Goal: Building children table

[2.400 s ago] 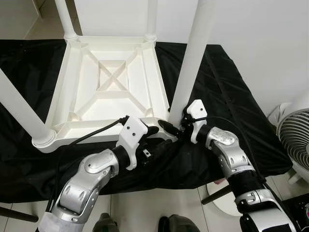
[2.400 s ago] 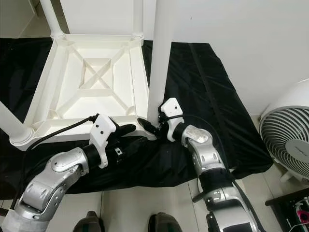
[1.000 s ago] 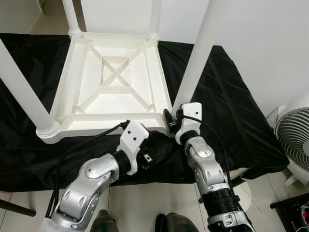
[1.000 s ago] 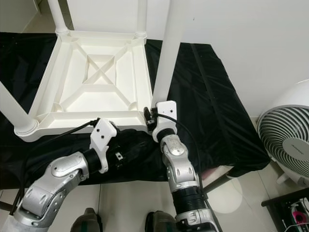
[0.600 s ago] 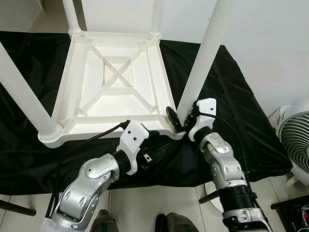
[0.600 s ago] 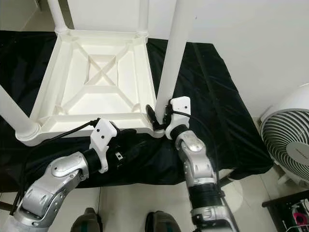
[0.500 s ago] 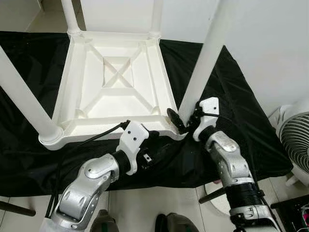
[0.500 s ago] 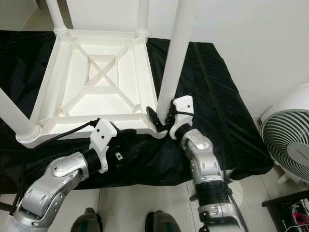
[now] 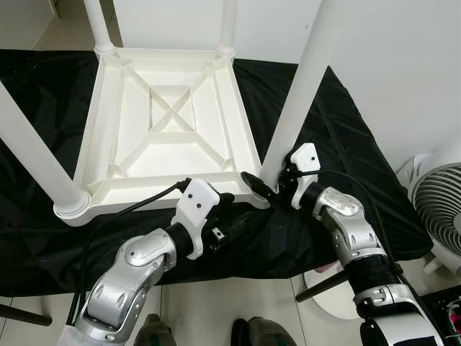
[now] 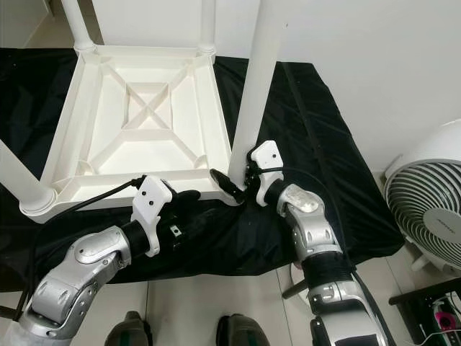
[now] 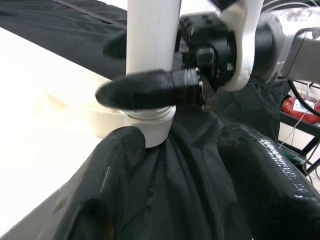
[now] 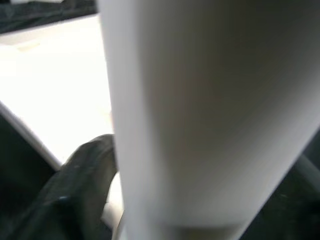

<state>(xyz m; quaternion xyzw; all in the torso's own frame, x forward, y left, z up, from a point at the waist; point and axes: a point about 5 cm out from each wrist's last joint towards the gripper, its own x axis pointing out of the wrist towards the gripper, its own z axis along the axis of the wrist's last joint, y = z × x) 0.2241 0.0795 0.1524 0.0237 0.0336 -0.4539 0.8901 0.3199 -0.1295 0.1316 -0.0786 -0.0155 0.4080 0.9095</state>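
A white children's table [image 9: 241, 137] lies upside down on a black cloth [image 9: 346, 144] with its legs pointing up. My right gripper [image 9: 270, 180] is shut on the base of the near right leg [image 9: 299, 101], one finger [image 11: 145, 90] in front of it and the other behind. In the right wrist view the leg [image 12: 200, 115] stands between the fingers. My left gripper [image 11: 185, 170] is open over the cloth just below that same corner socket, holding nothing; it also appears at the table's front rim [image 9: 229, 213].
The near left leg [image 9: 32, 162] and two far legs [image 9: 97, 25] stand up around the frame. A white fan [image 10: 425, 209] stands on the floor at right, a round white base [image 9: 324, 288] under the cloth's edge. A white wall lies behind.
My right forearm has swung outward to the right while its gripper stayed at the leg's base. The left arm has hardly moved. The camera has shifted a little.
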